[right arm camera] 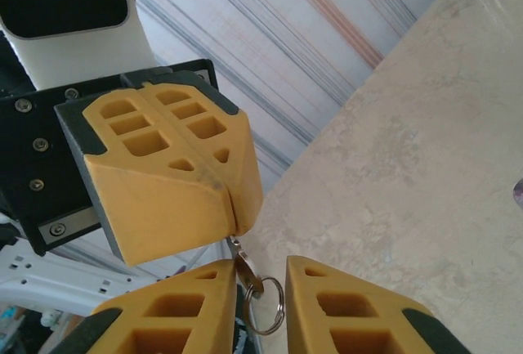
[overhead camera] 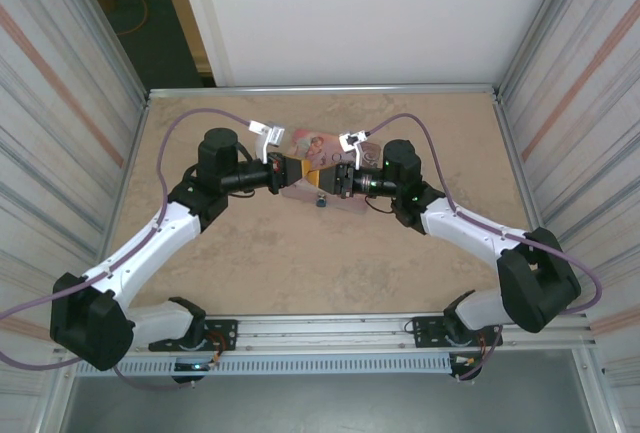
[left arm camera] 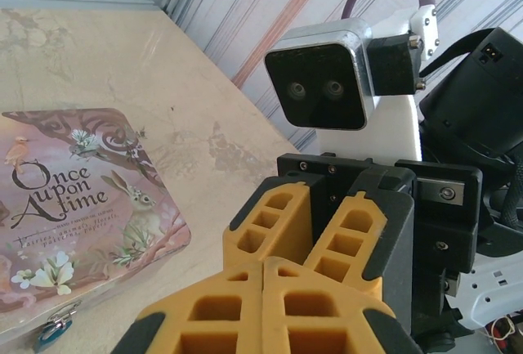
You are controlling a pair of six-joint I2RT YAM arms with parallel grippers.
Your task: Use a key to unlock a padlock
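Right wrist: left gripper [right arm camera: 235, 221] pinches key [right arm camera: 244, 275], ring [right arm camera: 265, 309] between right gripper's [right arm camera: 265, 297] spread fingers. Left wrist: padlock [left arm camera: 53, 333] on tin [left arm camera: 82, 207] edge, apart from both.

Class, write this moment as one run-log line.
left claw: shut on key | right claw: open around ring | padlock: at tin edge, untouched
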